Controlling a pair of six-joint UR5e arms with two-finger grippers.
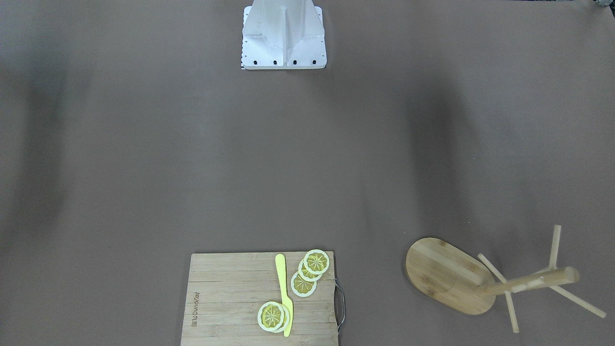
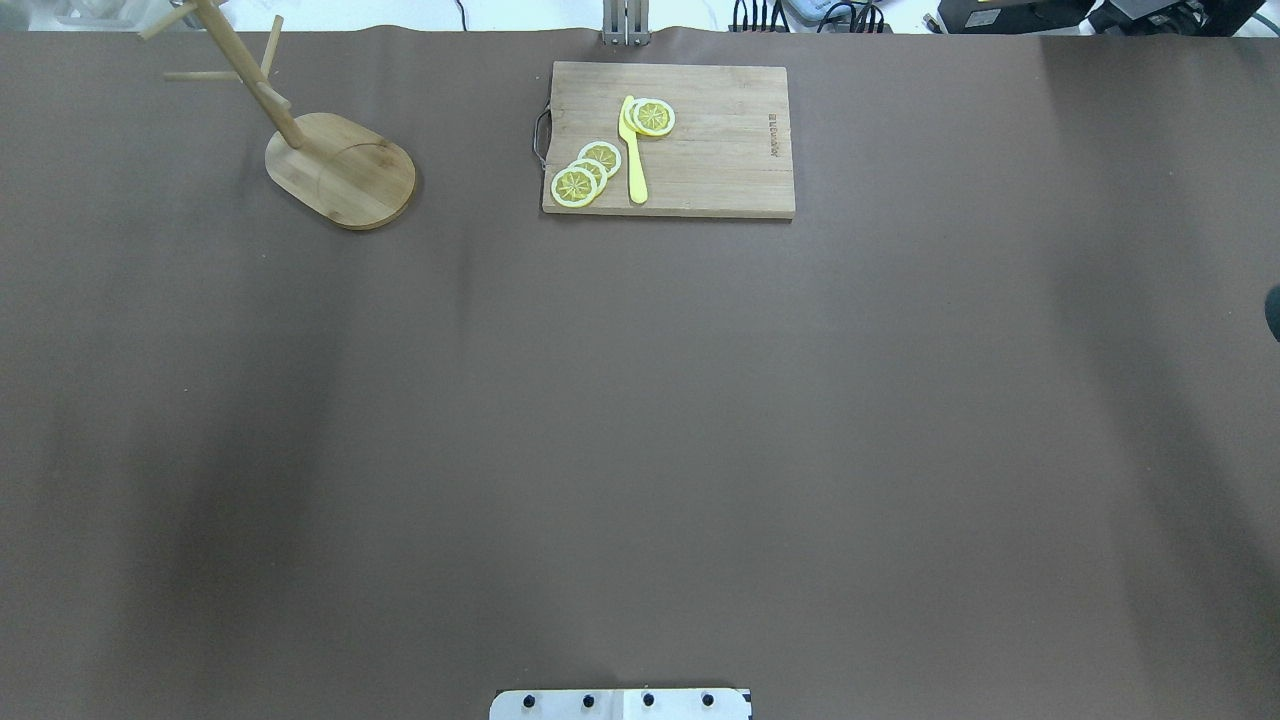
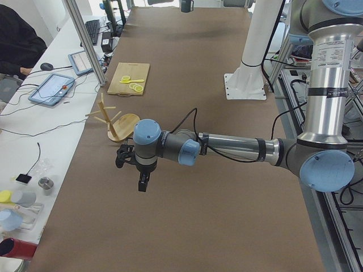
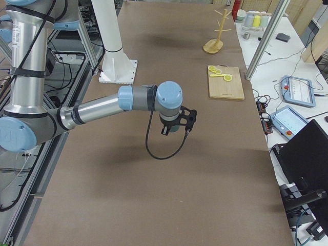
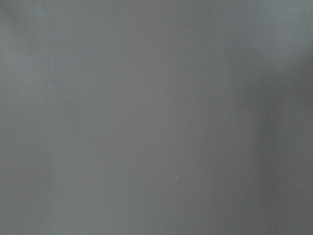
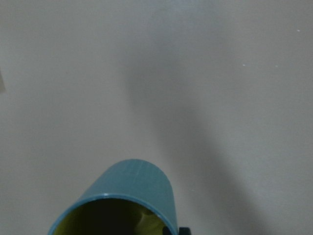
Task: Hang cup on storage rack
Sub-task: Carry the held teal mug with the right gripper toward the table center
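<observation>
The cup [image 6: 133, 188], slate-blue with a yellowish inside, fills the bottom edge of the right wrist view with its mouth toward the camera; dark fingertips just show at its rim. The small dark cup-like shape [image 3: 186, 5] at the top of the left view is the same cup, hanging from my right gripper. The storage rack [image 1: 523, 283], a wooden mug tree on an oval base [image 2: 340, 170], stands upright with bare pegs [image 3: 116, 122] [image 4: 219, 31]. My left gripper [image 3: 140, 180] hangs above the mat near the rack; my right gripper [image 4: 176, 129] hovers over mid-table. Whether the left is open or shut, I cannot tell; the right is closed on the cup.
A wooden cutting board [image 1: 226, 298] with lemon slices [image 1: 316, 262] and a yellow knife [image 1: 284, 293] lies at the table's far edge [image 2: 720, 160]. The white robot base [image 1: 283, 43] stands at the near edge. Desks with tablets [image 3: 51, 88] flank the table.
</observation>
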